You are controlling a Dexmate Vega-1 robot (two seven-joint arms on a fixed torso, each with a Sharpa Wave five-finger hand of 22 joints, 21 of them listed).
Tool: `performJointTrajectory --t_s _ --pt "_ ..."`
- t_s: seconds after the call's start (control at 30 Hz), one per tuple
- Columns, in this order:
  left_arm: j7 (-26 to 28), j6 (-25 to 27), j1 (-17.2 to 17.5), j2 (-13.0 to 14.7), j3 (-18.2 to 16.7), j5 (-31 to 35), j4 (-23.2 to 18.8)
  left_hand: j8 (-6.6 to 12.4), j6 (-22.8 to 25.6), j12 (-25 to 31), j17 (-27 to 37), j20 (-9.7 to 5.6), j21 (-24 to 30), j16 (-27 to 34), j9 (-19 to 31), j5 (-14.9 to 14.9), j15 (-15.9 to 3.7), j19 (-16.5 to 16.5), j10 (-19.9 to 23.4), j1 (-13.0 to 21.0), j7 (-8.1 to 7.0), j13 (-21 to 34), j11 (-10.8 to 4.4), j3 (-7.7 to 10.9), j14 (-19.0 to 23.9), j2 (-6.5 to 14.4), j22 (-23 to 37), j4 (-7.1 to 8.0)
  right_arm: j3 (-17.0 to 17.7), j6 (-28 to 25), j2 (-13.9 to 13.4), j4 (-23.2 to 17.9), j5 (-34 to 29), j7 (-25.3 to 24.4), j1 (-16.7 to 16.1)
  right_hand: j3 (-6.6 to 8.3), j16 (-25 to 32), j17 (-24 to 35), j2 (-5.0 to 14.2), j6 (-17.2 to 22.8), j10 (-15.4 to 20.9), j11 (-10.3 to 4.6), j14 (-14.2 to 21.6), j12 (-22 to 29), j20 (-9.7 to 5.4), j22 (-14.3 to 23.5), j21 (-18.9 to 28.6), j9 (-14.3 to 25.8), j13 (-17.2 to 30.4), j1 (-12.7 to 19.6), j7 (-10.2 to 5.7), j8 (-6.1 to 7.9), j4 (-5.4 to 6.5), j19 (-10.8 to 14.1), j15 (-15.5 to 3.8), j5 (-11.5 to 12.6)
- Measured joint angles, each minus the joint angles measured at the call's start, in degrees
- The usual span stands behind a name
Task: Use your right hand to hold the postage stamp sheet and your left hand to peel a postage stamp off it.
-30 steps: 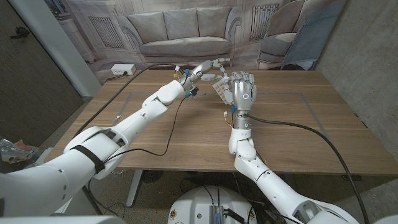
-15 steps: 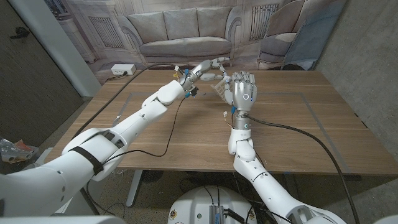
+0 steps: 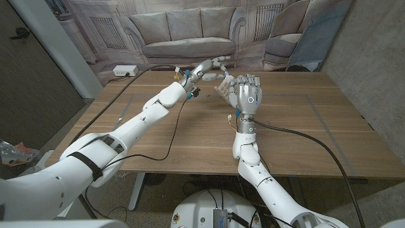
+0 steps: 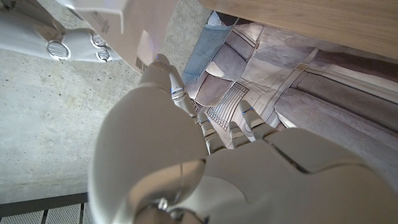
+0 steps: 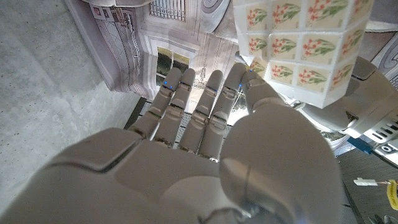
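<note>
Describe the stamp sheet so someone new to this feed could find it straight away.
Start at the wooden table and find the right hand, raised upright near its far edge. The stamp sheet is the small pale card it holds, where the left hand reaches in. The right wrist view shows its grid of flower-printed stamps.

A wooden table point(image 3: 304, 126) carries a white power strip point(image 3: 124, 70) at its far corner, well to the left of the left hand point(image 3: 212, 67), and black cables point(image 3: 174, 136) trailing beneath both arms.
</note>
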Motion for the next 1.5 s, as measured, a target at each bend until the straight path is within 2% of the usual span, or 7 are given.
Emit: performJointTrajectory --t_s 0.6,0.97,1.5 --pt "1.46 1.98 1.28 1.58 -0.06 -0.03 -2.90 0.22 -0.10 0.00 0.01 -0.32 0.00 0.00 0.45 -0.05 0.00 -0.33 0.00 0.23 0.09 0.00 0.00 -0.26 0.00 0.23 0.00 0.23 0.52 0.20 0.37 -1.10 -0.48 0.00 -0.74 0.12 -0.28 0.01 -0.08 -0.30 0.08 0.13 -0.01 0.00 -0.05 0.00 0.00 0.05 0.54 0.07 0.30 1.43 0.14 -0.05 0.01 0.66" --pt "2.19 3.30 2.41 2.74 -0.08 -0.13 -4.92 0.22 -0.11 0.00 0.01 -0.32 0.22 0.00 0.67 -0.05 0.00 -0.32 0.00 0.31 0.09 0.00 0.00 -0.40 0.00 0.31 0.00 0.08 0.60 0.10 0.27 -1.82 -0.63 0.00 -0.91 0.28 -0.28 0.01 -0.09 -0.31 0.17 0.24 -0.01 0.00 -0.05 0.00 0.00 0.06 0.54 0.07 0.31 1.66 0.30 -0.05 0.01 0.66" --pt "4.22 6.21 4.83 5.60 -0.34 0.21 -10.09 0.58 -0.26 0.00 0.01 -0.31 0.22 0.00 0.96 -0.05 0.00 -0.32 0.33 0.46 0.17 0.00 0.32 -0.40 0.00 0.45 -0.12 0.08 0.20 -0.63 -0.32 -3.29 -0.78 0.00 -1.10 0.27 -0.28 0.02 -0.09 -0.41 -0.03 0.14 -0.01 0.00 -0.05 0.00 0.00 0.17 0.80 0.06 0.41 1.66 0.29 -0.04 0.01 1.10"
